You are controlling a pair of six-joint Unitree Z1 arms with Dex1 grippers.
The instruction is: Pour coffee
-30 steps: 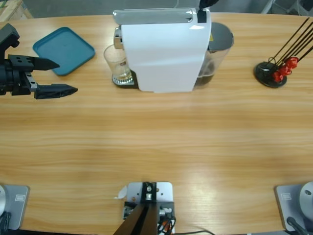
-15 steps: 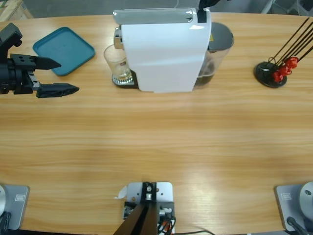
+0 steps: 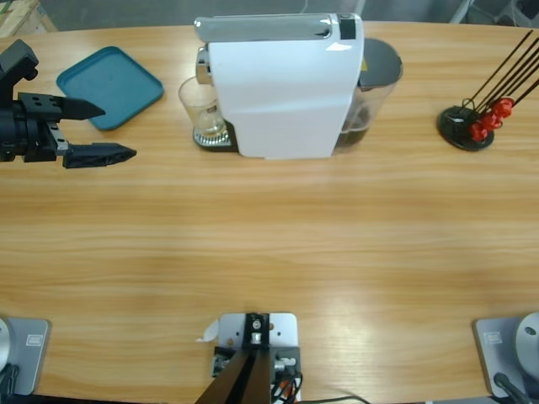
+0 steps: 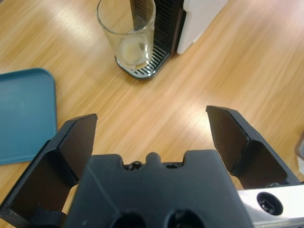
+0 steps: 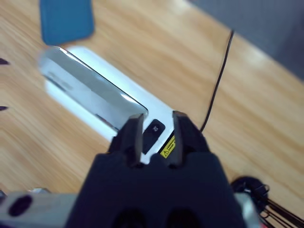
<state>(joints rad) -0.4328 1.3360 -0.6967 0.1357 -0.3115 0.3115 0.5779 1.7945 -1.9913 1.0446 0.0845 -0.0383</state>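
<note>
Hovering with my left gripper (image 3: 109, 130) spread wide and empty beside the teal tray (image 3: 109, 84), I face the glass (image 4: 126, 33) under the white coffee machine (image 3: 282, 84), no coffee visible inside yet, so next I must reach in squarely.

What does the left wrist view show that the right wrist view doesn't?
Only the left wrist view: the empty clear glass tumbler standing on the black slotted drip tray, and the left claw wide open. Only the right wrist view: the machine's silver top lever, the thin black cable and the right claw nearly closed. Both share the white coffee machine, teal plastic tray and wooden table.
</note>
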